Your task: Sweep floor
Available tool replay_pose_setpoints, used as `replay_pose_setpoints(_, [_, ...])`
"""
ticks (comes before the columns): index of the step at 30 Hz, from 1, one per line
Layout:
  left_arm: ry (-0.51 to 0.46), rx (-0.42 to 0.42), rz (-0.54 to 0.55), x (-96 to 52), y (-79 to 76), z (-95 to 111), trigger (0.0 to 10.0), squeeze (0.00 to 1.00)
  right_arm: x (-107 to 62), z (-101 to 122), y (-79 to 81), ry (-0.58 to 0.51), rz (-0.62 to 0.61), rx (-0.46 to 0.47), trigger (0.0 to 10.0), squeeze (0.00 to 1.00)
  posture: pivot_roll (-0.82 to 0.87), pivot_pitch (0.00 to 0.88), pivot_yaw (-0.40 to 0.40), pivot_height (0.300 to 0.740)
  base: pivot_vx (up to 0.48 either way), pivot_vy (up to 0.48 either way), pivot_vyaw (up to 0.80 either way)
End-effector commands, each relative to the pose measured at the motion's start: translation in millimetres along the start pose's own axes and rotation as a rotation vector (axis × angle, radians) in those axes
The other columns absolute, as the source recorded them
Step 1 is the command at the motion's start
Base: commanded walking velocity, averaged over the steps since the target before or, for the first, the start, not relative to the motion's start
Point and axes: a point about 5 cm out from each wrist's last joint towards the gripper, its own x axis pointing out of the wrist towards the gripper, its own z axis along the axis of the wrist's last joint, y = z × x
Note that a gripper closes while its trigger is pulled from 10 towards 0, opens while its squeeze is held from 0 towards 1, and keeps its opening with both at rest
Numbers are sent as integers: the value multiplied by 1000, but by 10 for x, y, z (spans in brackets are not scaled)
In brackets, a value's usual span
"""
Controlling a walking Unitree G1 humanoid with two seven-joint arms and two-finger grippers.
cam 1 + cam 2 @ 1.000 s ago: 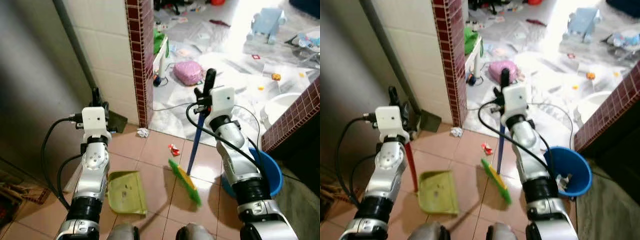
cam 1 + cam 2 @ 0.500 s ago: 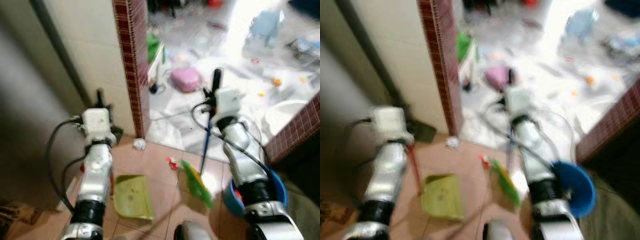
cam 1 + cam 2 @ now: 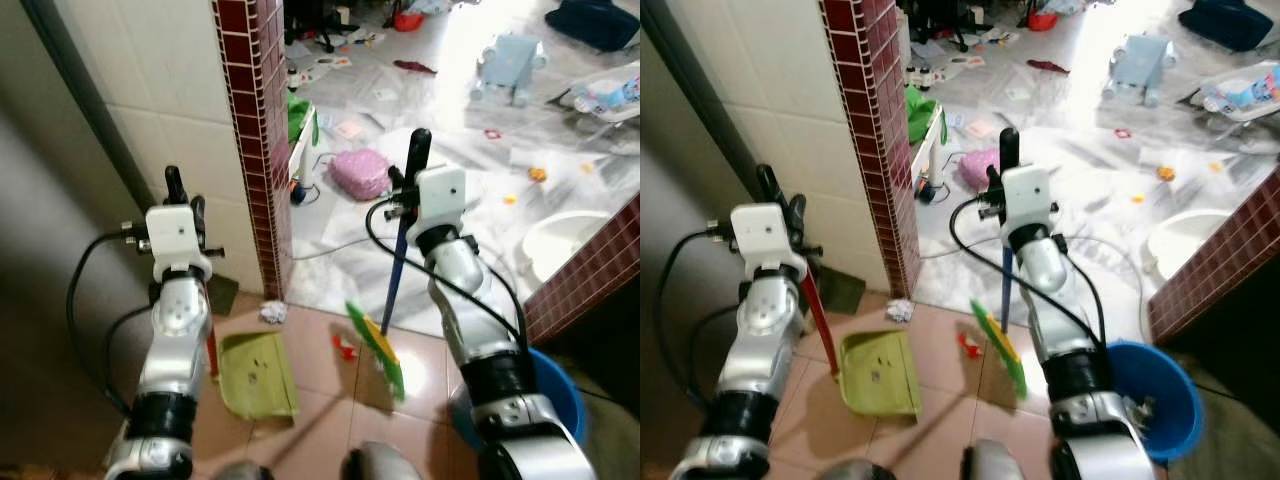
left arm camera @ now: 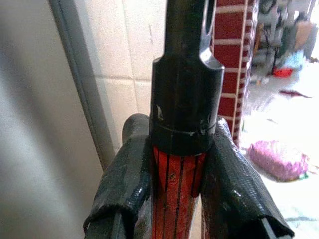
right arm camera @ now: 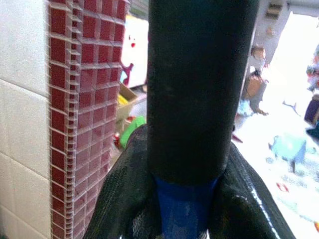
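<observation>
Blue broom [image 3: 393, 290] gripped, red-handled dustpan [image 3: 878, 373] likewise

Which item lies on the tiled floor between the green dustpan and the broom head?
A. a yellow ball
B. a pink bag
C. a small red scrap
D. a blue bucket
C: the small red scrap sits on the tiles between the green dustpan and the broom head.

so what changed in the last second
The whole view shifted, so the robot itself moved, nearer the tiled pillar. The broom head now sits beside the red scrap. Both end effectors kept their grips: left on the dustpan, right on the broom.
</observation>
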Motion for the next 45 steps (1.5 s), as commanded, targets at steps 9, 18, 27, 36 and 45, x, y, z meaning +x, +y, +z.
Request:
replay_pose_setpoints(9, [-64,2,-24,39,-72,35,10000,0,68,108,12,-39,14,0,10000,0,-69,0,-4,740,0,0,0])
replay_pose_setpoints(18, [23,44,-12,63,-205,-191,10000,0,70,62,11,-4,-9,90,10000,0,-81,0,-4,740,0,0,0])
replay_pose_setpoints(27, [70,72,6,148,-325,-321,10000,0,15,34,38,73,17,220,10000,0,-192,15,-16,740,0,0,0])
replay_pose_setpoints(36, [108,84,5,102,-404,-421,10000,0,-28,79,141,144,147,411,10000,0,-207,18,-24,740,0,0,0])
replay_pose_setpoints(45, [130,79,-17,57,-431,-491,10000,0,176,688,19,-67,229,275,10000,0,-202,21,-11,740,0,0,0])
